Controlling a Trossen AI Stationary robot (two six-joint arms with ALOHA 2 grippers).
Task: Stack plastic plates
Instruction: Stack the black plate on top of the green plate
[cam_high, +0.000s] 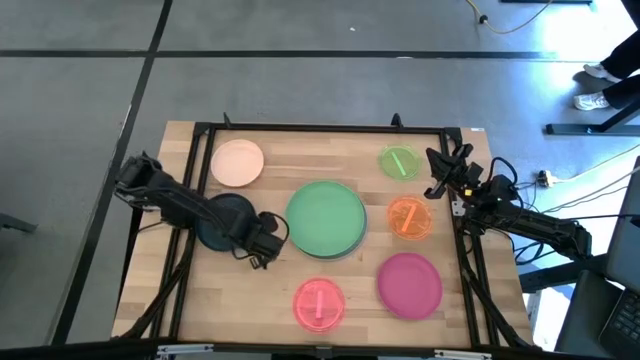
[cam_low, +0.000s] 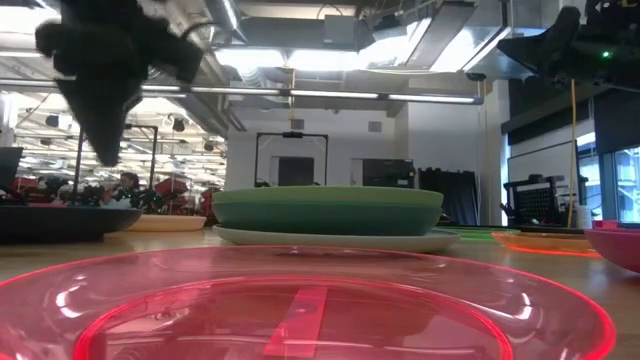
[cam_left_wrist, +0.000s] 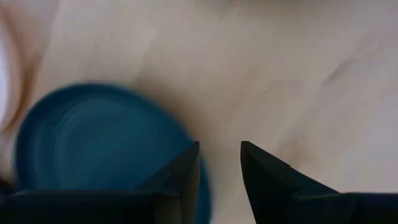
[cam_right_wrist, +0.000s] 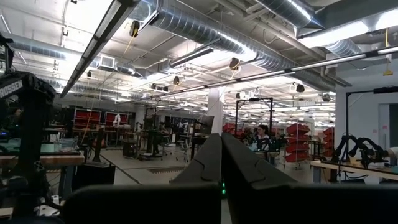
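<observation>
Seven plates or stacks lie flat on the wooden table: a peach plate (cam_high: 237, 162), a dark teal plate (cam_high: 222, 220), a large green stack (cam_high: 326, 218) resting on a pale plate (cam_low: 330, 239), a small green plate (cam_high: 400, 162), an orange plate (cam_high: 409, 218), a magenta plate (cam_high: 410, 283) and a pink plate (cam_high: 319, 303). My left gripper (cam_high: 264, 246) hangs open above the table, pointing down beside the dark teal plate's (cam_left_wrist: 93, 146) rim, between it and the green stack. My right gripper (cam_right_wrist: 221, 165) is shut and raised near the table's right edge, pointing level into the room.
A black frame (cam_high: 330, 128) runs around the table's edges. Bare wood (cam_high: 265, 290) lies between the dark teal plate and the pink one. People's feet (cam_high: 598, 85) show on the floor beyond the far right corner.
</observation>
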